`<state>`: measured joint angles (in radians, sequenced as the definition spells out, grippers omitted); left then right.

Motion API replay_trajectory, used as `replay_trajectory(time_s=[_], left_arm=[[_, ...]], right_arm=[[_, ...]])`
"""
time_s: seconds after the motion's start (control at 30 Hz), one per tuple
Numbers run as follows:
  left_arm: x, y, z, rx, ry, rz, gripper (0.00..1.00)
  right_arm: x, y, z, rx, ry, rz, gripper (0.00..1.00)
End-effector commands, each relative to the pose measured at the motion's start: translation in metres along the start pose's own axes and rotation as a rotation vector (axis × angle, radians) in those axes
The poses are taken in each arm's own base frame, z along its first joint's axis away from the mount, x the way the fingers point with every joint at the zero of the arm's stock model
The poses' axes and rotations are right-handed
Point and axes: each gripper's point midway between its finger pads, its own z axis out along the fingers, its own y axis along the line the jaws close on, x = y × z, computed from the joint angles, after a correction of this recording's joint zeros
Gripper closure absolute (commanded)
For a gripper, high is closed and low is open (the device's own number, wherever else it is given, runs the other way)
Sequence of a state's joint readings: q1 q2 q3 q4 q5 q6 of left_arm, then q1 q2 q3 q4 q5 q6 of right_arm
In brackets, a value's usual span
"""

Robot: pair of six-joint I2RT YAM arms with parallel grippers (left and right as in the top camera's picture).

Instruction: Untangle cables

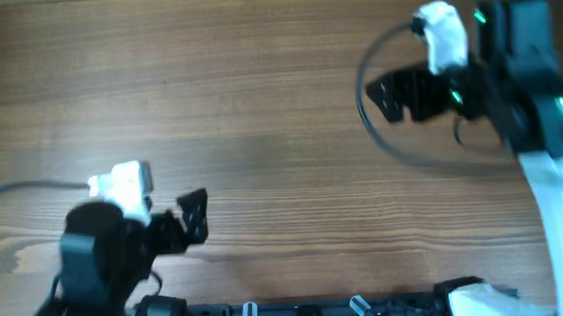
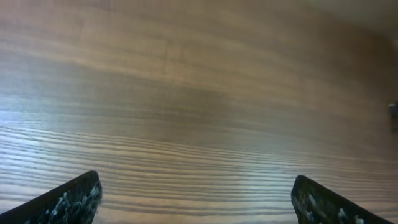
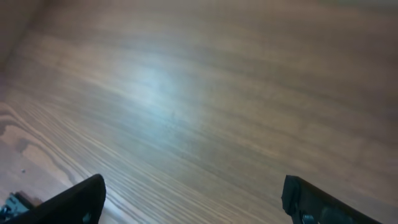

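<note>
You'll find the table wood-grained, smooth, satin, with a soft pale glare patch in the right wrist view; left gripper fingers look matt black plastic, flecked with pale scuffs; right gripper fingers plain matt black, blurred.

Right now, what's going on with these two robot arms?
Not much yet. Both arms hang over a wooden table. The left gripper and the right gripper are open and hold nothing; each wrist camera sees only wood between its fingers. The job is untangling, but nothing to untangle shows in any view. The thick grey cable looping by the right arm seems to be its own wiring.
</note>
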<state>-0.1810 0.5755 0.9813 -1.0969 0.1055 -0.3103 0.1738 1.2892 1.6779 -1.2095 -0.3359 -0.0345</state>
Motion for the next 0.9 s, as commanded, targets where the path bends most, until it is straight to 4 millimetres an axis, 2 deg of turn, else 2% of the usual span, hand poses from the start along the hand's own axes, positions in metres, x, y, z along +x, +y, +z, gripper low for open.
replay_trajectory(time_s=[0.0,0.1,0.23,0.3,0.37,0.47,0.53,0.67,0.8,0.87], left_arm=[[0.002,-0.002,-0.02,0.032,-0.072,-0.007,0.0],[0.003,-0.002,-0.029,0.046,-0.107,-0.003,0.0],[0.003,-0.003,-0.032,0.05,-0.117,-0.001,0.0],[0.003,-0.003,-0.032,0.05,-0.117,-0.001,0.0],[0.003,-0.003,-0.032,0.05,-0.117,-0.001,0.0],[0.003,-0.003,-0.032,0.05,-0.117,-0.001,0.0],[0.003,-0.003,-0.032,0.05,-0.117,-0.001,0.0],[0.003,-0.003,-0.032,0.05,-0.117,-0.001,0.0],[0.003,-0.003,-0.032,0.05,-0.117,0.0,0.0],[0.003,-0.003,-0.032,0.049,-0.117,0.0,0.0]], right_arm=[[0.014,0.005,-0.076,0.135,-0.148,-0.035,0.07],[0.034,0.022,-0.127,0.141,-0.267,-0.066,0.07],[0.066,0.042,-0.192,0.166,-0.458,-0.116,0.06],[0.085,0.049,-0.219,0.188,-0.542,-0.163,0.0],[0.105,0.057,-0.24,0.201,-0.614,-0.211,0.0],[0.13,0.06,-0.251,0.211,-0.64,-0.214,0.0],[0.149,0.065,-0.247,0.17,-0.607,-0.182,0.0],[0.166,0.072,-0.238,0.094,-0.546,-0.102,0.0],[0.173,0.081,-0.24,0.141,-0.546,-0.436,0.0],[0.175,0.087,-0.247,0.132,-0.588,-0.471,0.0]])
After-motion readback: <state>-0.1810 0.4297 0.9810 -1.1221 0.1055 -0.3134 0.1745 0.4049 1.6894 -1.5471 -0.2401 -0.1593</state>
